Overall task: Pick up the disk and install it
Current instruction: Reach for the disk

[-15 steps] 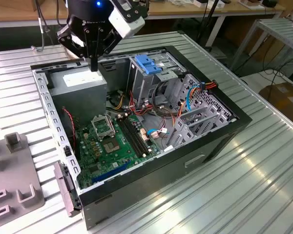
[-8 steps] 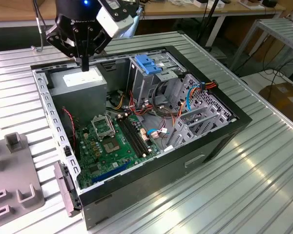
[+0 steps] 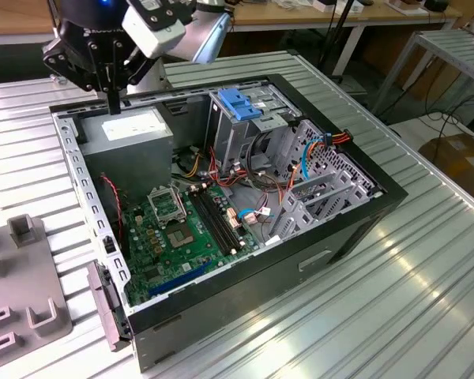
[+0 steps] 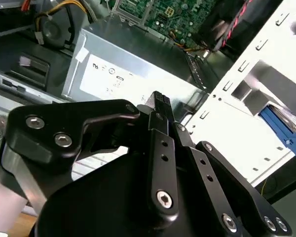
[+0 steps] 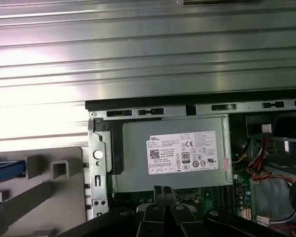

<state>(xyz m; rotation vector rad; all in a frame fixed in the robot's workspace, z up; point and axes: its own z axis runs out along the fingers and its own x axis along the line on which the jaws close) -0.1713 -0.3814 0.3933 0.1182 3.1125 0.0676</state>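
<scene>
While my claw (image 3: 114,101) hangs pressed together and empty just above the power supply (image 3: 134,142), the disk (image 5: 5,169) lies well aside, not yet picked up or installed.

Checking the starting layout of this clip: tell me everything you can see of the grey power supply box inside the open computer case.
The power supply is a grey sheet-metal box with a white printed label on its upper face. It lies flat in one corner of the open computer case, close against the case walls and beside the green circuit board. Coloured wires bunch at its inner side. The gripper hangs over its outer edge, shut and empty; whether it touches cannot be told.
</scene>
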